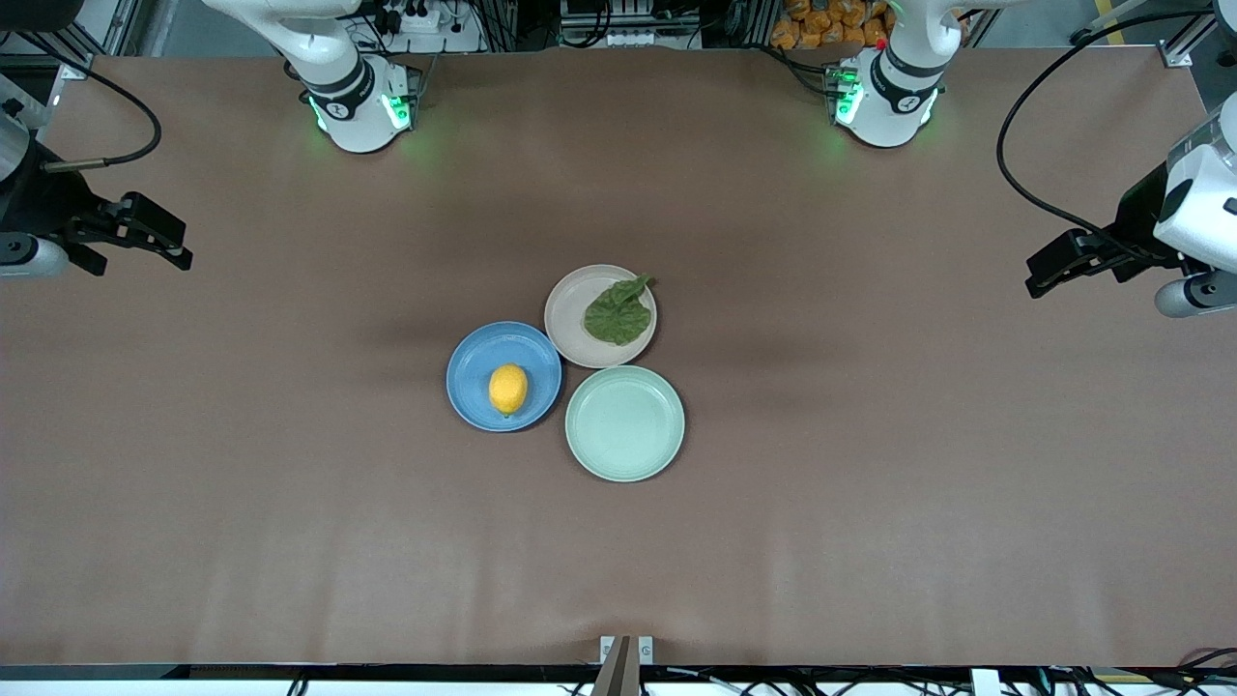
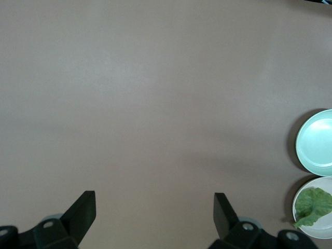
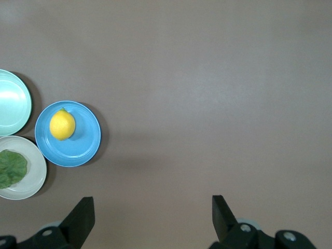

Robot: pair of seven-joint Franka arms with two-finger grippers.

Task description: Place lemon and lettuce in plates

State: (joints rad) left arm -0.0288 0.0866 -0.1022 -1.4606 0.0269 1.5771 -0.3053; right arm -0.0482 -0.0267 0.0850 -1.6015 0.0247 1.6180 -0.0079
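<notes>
A: Where did the lemon [image 1: 508, 389] sit?

B: It lay in the blue plate [image 1: 474, 372], a little toward the edge nearer the front camera. The lettuce [image 1: 618, 309] lay flat in the beige plate [image 1: 570, 324], its stem pointing toward the left arm's end of the table.

A: And the plates themselves?

B: They were clustered mid-table. The beige one was farthest from the camera, the blue one just beside it toward the right arm's end, and a mint-green plate [image 1: 624, 422] with nothing in it lay nearest the camera, touching or almost touching both.

A: The grippers?

B: Both were well apart from the plates. The right gripper [image 1: 179, 249] hung over bare table at the right arm's end, its fingers [image 3: 80, 220] spread wide and holding nothing. The left gripper [image 1: 1034, 280] waited over the left arm's end, fingers [image 2: 83, 215] likewise spread and empty.
</notes>
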